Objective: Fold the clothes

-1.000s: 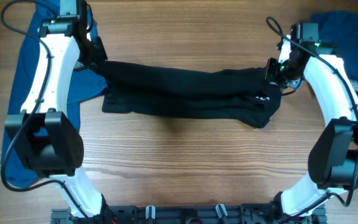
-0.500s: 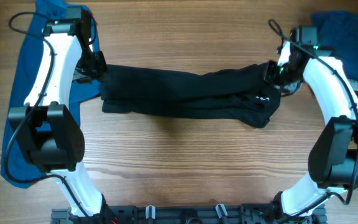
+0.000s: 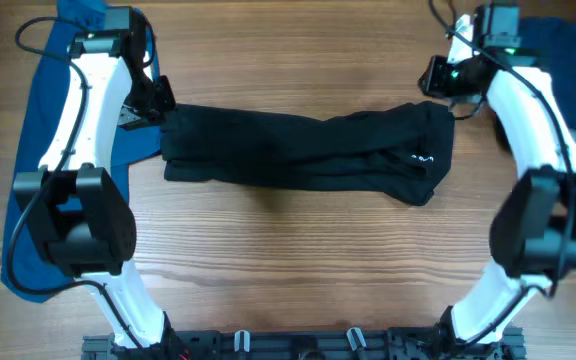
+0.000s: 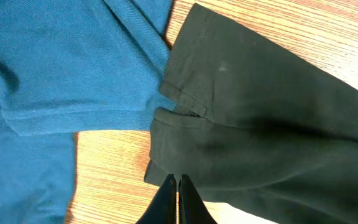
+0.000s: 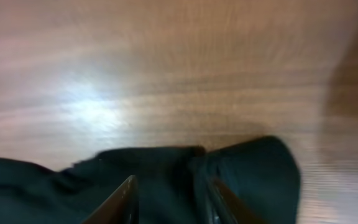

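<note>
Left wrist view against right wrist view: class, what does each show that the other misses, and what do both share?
Only the left wrist view shows the blue T-shirt against the black garment, and the shut left gripper. Only the right wrist view shows the open right gripper over the garment's other end. Both show the black garment on the wooden table.

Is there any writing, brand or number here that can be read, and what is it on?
Tiny white logo on the black garment, near its right end: too small to read.
Blue T-shirt: no print visible.
No other text shows.
</note>
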You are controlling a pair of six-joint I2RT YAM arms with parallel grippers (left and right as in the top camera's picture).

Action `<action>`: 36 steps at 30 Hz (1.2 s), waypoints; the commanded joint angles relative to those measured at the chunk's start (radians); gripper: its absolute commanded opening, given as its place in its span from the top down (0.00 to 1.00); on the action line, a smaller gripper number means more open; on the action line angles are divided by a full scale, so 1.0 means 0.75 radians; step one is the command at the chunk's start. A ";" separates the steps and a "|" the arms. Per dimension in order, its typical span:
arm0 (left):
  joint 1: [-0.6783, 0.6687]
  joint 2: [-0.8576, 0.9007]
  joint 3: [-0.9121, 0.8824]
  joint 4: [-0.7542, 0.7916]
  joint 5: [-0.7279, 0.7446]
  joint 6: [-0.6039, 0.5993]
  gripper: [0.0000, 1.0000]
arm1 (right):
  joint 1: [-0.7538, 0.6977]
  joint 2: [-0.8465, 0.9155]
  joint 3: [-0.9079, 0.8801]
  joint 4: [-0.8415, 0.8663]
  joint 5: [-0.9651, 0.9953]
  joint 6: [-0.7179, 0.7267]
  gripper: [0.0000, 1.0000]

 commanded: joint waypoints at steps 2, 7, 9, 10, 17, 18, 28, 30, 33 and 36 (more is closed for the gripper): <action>0.011 0.008 -0.009 0.004 0.022 0.004 0.96 | 0.066 0.121 0.013 -0.002 -0.033 -0.033 0.62; 0.011 0.008 -0.009 0.004 0.022 0.004 0.96 | 0.090 0.194 0.013 0.004 -0.032 -0.028 0.56; 0.011 0.008 -0.009 0.004 0.022 0.004 0.96 | 0.090 0.201 0.013 0.004 -0.026 -0.028 0.66; 0.011 0.008 -0.009 0.004 0.022 0.004 0.96 | 0.090 0.201 0.014 0.008 -0.022 -0.026 0.79; 0.011 0.008 -0.009 0.004 0.022 0.004 0.96 | 0.090 0.193 0.191 -0.047 -0.013 -0.019 0.96; 0.011 0.008 -0.009 0.004 0.023 0.004 0.96 | 0.090 0.187 0.263 -0.076 -0.013 -0.025 0.96; 0.011 0.008 -0.009 0.031 0.027 0.004 0.96 | 0.090 0.107 0.655 -0.278 -0.115 -0.160 0.96; 0.011 0.008 -0.009 0.046 0.027 0.004 0.96 | 0.090 0.070 0.655 -0.247 -0.194 -0.255 0.96; 0.011 0.008 -0.009 0.055 0.028 0.004 0.96 | 0.090 0.018 0.656 -0.233 -0.217 -0.310 0.96; 0.011 0.008 -0.009 0.055 0.036 0.004 0.96 | 0.090 -0.079 0.656 -0.311 -0.262 -0.337 0.96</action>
